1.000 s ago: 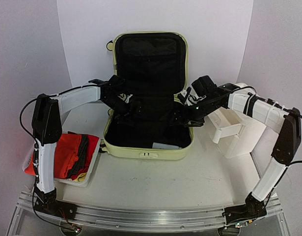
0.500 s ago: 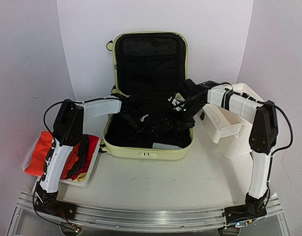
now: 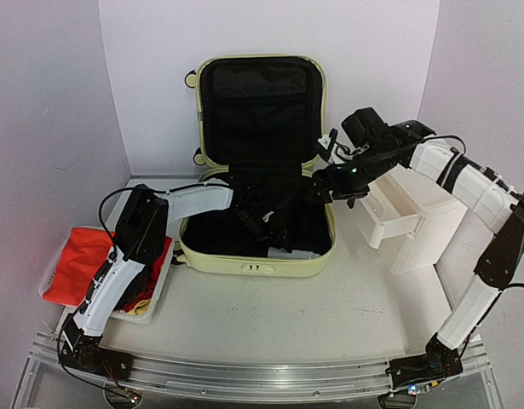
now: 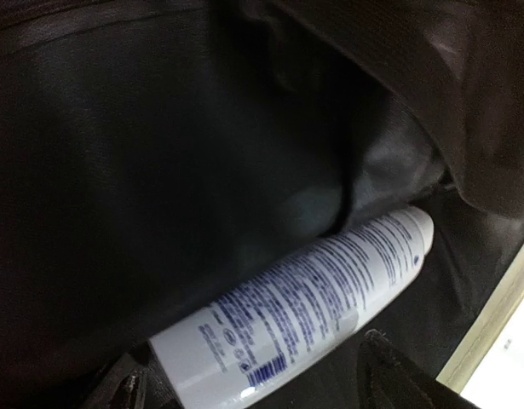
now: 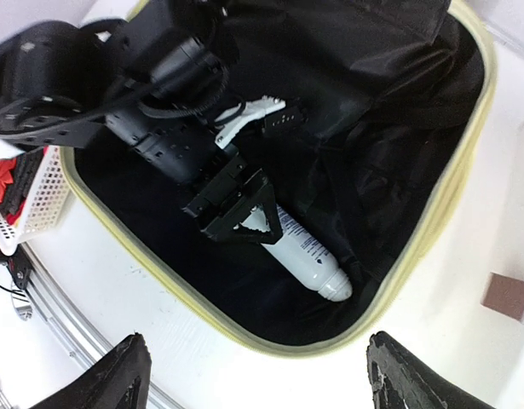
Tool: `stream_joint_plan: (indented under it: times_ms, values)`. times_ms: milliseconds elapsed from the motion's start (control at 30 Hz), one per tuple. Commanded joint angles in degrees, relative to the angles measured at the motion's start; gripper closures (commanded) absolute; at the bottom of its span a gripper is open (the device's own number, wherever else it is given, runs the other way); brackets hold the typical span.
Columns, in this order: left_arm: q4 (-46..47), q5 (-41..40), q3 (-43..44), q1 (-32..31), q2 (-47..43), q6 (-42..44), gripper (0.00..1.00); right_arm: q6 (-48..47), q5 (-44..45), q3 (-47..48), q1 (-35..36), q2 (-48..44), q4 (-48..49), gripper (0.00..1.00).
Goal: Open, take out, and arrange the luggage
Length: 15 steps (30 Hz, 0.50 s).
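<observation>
The luggage (image 3: 253,267) lies open on the table, its lid upright against the back wall and its black lining exposed. A white spray bottle with blue print (image 5: 308,260) lies on the lining near the front right corner of the case (image 5: 330,348). My left gripper (image 3: 266,223) reaches down into the case and stands open astride the bottle's (image 4: 313,298) base end, one finger (image 4: 389,371) clear of it. Above the case's right rim hovers my right gripper (image 3: 317,189), open, with nothing between its fingers (image 5: 129,375).
A white mesh basket (image 3: 162,285) with red and orange clothes sits left of the case. On the right stands a white drawer box (image 3: 428,239) with one drawer (image 3: 389,223) pulled out. A small brown pull tab sits on the front of that drawer.
My left gripper has pushed further right and forward inside the case, down over the bottle. The right gripper has lifted out of the case toward its right rim.
</observation>
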Motion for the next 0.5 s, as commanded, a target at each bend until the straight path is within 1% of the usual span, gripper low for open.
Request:
stream_joint_plan:
  times_ms: [0, 33, 67, 100, 133, 167, 200, 267, 300, 333, 400, 467]
  values:
    - [1.55, -3.04, -0.78, -0.28, 0.5, -3.72, 0.21, -0.74, 2.66, -2.07, 0.17, -3.89, 0.77, 0.13]
    - [2.19, -3.03, -0.74, -0.28, 0.9, -3.24, 0.25, -0.46, 2.95, -2.38, 0.12, -4.39, 0.87, 0.14]
    - [2.85, -2.66, -0.41, -0.29, 1.51, -2.68, 0.34, -0.28, 3.14, -2.64, 0.18, -4.72, 1.02, 0.15]
    - [3.45, -1.98, 0.15, -0.27, 2.22, -1.72, 0.49, -0.13, 3.25, -2.68, 0.13, -4.99, 1.1, 0.16]
    - [3.7, -1.71, 0.75, -0.28, 2.56, -0.67, 0.69, 0.03, 3.33, -2.55, 0.17, -5.19, 1.17, 0.17]
    - [3.78, -1.68, 0.81, -0.28, 2.33, 0.67, 0.77, 0.21, 3.4, -2.23, 0.12, -5.31, 1.17, 0.17]
    - [3.75, -1.91, 0.08, -0.21, 1.27, 1.97, 0.8, 0.35, 3.48, -1.93, 0.18, -5.46, 1.11, 0.17]
    - [3.72, -4.09, -3.37, -0.32, -2.72, 5.85, 0.81, 0.66, 3.82, -1.92, 0.18, -6.16, 1.0, 0.17]
    - [3.78, -5.78, -5.54, -0.54, -5.31, 8.88, 0.79, 0.65, 4.21, -2.24, 0.14, -6.74, 0.98, 0.16]
    - [3.8, -7.91, -7.49, -0.83, -7.89, 12.27, 0.75, 0.63, 4.46, -2.81, 0.15, -7.34, 1.0, 0.16]
    - [4.01, -12.71, -11.46, -1.72, -12.11, 20.04, 0.6, 0.7, 4.86, -3.76, 0.15, -8.21, 0.95, 0.16]
    - [5.77, -15.67, -14.16, -2.65, -14.67, 27.98, 0.5, 1.03, 4.95, -4.14, 0.13, -8.58, 1.0, 0.16]
